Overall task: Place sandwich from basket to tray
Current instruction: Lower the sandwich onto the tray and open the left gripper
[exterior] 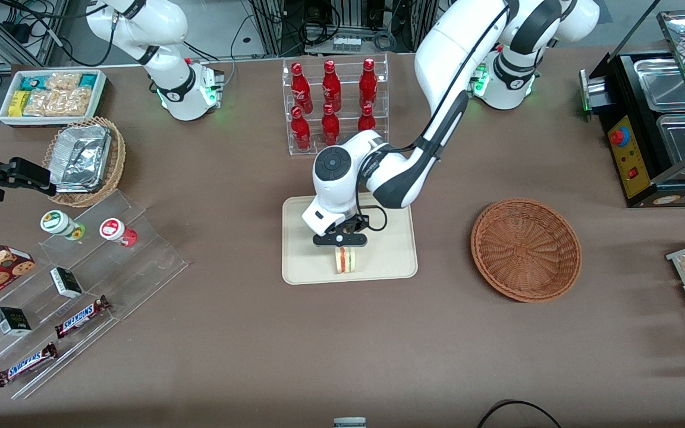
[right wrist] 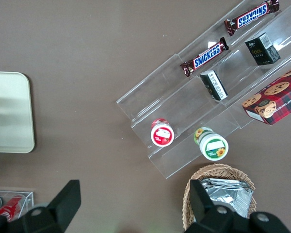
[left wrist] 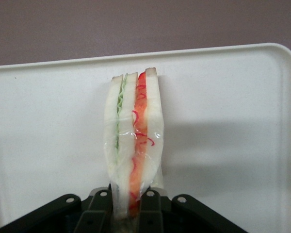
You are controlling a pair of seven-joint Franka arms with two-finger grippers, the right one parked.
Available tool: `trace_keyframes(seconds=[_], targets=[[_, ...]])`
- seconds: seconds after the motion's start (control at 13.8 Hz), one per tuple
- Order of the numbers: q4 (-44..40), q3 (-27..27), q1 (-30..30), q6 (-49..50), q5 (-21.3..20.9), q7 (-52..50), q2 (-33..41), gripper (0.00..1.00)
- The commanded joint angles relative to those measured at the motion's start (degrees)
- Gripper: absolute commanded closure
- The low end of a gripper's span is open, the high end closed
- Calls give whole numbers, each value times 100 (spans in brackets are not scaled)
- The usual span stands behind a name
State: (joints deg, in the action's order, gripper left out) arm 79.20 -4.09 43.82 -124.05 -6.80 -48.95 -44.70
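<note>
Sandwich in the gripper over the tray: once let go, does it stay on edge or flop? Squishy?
Probably soft: the sandwich is pale bread layers under clear film, pinched between the gripper fingers, so a hard squeeze would likely dent it. Standing on its narrow edge above the tray, it looks apt to tip flat when released. The glossy wrap may be a little slippery.
</note>
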Motion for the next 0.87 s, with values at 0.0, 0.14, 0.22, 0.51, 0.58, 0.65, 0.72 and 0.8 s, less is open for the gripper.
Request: trace_keyframes(seconds=[0.0, 0.14, 0.22, 0.51, 0.58, 0.65, 0.72, 0.8], targets=[[-195, 92, 118, -5, -128, -106, -135, 100], [-177, 92, 118, 4, -137, -89, -144, 35], [-177, 92, 118, 4, -146, -62, -144, 14], [-177, 101, 118, 48, -146, -97, -39, 1], [-177, 110, 118, 57, -146, -106, 40, 1], [-177, 110, 100, 83, -137, -115, 75, 1], [-186, 110, 83, 205, -120, -115, 232, 1], [-186, 118, 65, 415, -111, -124, 382, 1]])
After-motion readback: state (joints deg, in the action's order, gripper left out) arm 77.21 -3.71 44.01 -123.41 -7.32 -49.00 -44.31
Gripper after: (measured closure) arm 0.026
